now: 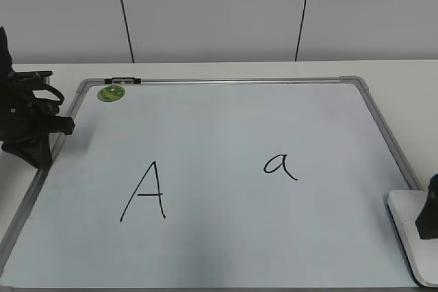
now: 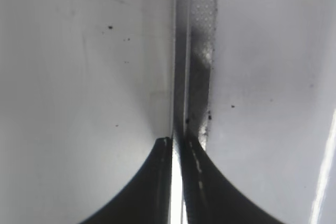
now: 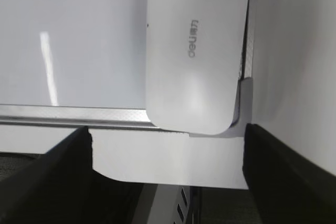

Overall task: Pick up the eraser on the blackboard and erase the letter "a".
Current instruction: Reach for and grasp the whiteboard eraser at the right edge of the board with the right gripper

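The blackboard (image 1: 226,81) is a white board with a silver frame, lying flat. The small letter "a" (image 1: 280,165) is right of centre. The white eraser (image 1: 405,218) lies at the board's near right corner, over the frame. In the right wrist view the eraser (image 3: 194,51) shows grey lettering and lies just ahead of my right gripper (image 3: 167,145), whose open jaws do not touch it. The right gripper (image 1: 430,213) shows as a dark shape above the eraser. My left gripper (image 1: 35,155) is shut and empty over the board's left frame (image 2: 202,51), as the left wrist view (image 2: 177,142) shows.
A large capital "A" (image 1: 145,193) is drawn left of centre. A round green magnet (image 1: 110,93) sits at the far left corner, beside a small black and silver object (image 1: 123,81) on the top frame. The table's near edge (image 3: 168,182) lies below the eraser.
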